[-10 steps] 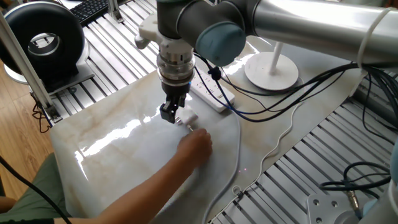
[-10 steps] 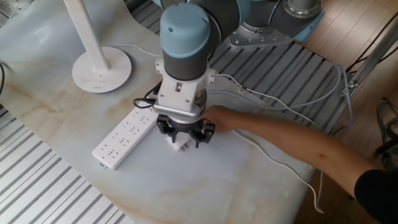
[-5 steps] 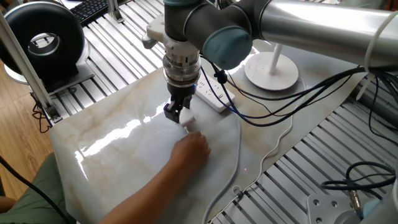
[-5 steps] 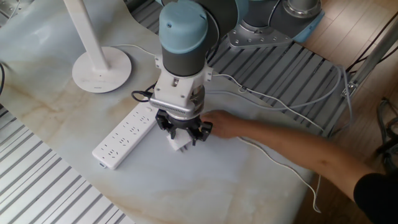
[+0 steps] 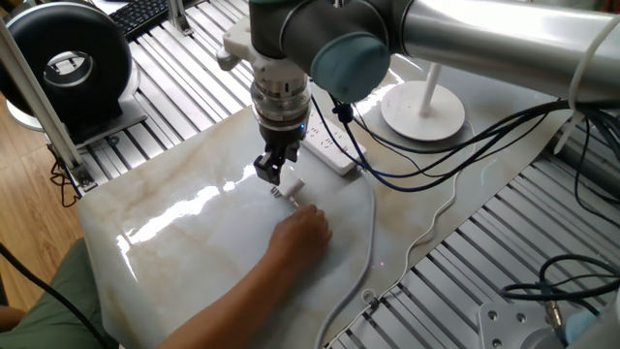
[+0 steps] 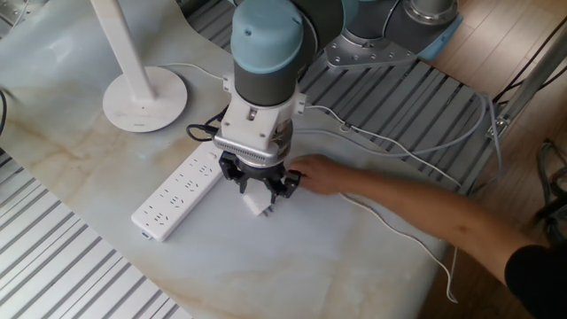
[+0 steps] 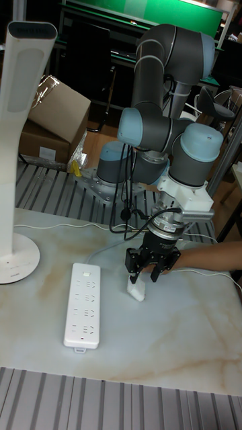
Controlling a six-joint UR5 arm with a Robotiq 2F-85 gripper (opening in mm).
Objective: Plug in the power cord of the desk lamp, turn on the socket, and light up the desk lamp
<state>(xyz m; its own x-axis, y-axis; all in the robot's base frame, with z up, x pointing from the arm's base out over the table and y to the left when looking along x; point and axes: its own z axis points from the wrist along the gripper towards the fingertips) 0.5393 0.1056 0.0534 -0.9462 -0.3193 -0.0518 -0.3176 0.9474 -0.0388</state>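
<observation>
- One desk lamp (image 7: 20, 161) was stood well beyond the socket (image 7: 83, 305), its cord not yet plugged in.
- Beside the socket, the gripper (image 7: 152, 263) was seen open at the plug of the power cord (image 7: 136, 289), with a human hand (image 5: 302, 233) reaching in just beyond it.
- The plug's tilt was shown in the tall view.

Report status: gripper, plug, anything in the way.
Gripper low over table, around plug; grip unconfirmed. Plug not in power strip, which lies alongside. Person's hand right beside gripper, in the way.
</observation>
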